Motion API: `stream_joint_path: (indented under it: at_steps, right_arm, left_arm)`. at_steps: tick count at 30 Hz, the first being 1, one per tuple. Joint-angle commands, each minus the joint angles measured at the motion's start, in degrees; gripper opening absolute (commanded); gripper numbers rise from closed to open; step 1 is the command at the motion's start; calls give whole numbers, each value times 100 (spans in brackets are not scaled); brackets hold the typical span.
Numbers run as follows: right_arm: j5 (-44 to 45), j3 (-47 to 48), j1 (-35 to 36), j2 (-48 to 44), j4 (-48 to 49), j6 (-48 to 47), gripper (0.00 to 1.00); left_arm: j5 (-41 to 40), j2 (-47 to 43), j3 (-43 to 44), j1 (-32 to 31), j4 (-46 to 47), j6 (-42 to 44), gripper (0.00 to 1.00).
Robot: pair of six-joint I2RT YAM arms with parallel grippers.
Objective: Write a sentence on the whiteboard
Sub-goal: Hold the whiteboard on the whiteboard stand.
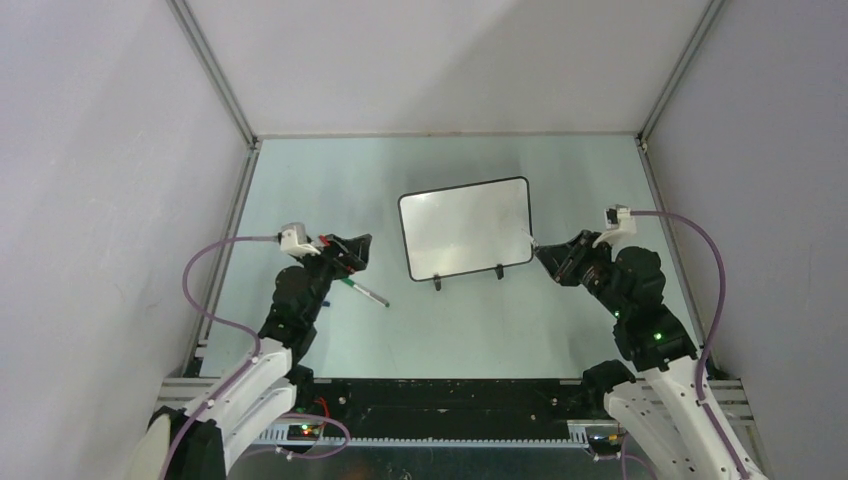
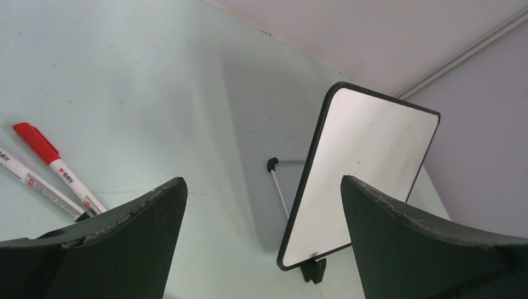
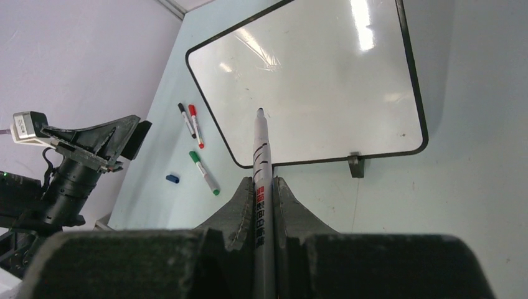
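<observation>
Red marker (image 2: 50,158) end behind L pincer (image 2: 263,184)

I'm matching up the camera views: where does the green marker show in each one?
Top external: green marker on the table, lower left of the whiteboard.
Left wrist: not in it.
Right wrist: lower left, left of the held marker.
Shared landmark: the whiteboard, also at and.

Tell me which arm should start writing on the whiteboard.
Right. The right end effector is shut on a marker whose tip points at the blank whiteboard; the left end effector is open and empty.
</observation>
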Motion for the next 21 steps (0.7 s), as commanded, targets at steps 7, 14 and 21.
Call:
stream_joint_path:
  at_steps: [7, 14, 21]
  right_arm:
    - [-462, 1182, -7, 875, 42, -615, 0]
    - [-284, 1789, 182, 1603, 218, -828, 0]
    - [-193, 2036, 389, 2055, 632, -781, 0]
  left_arm:
    - [637, 1045, -219, 27, 1854, 31, 99]
    - [1089, 1613, -98, 30, 2125, 358, 99]
    - [323, 1798, -352, 35, 2511, 464, 99]
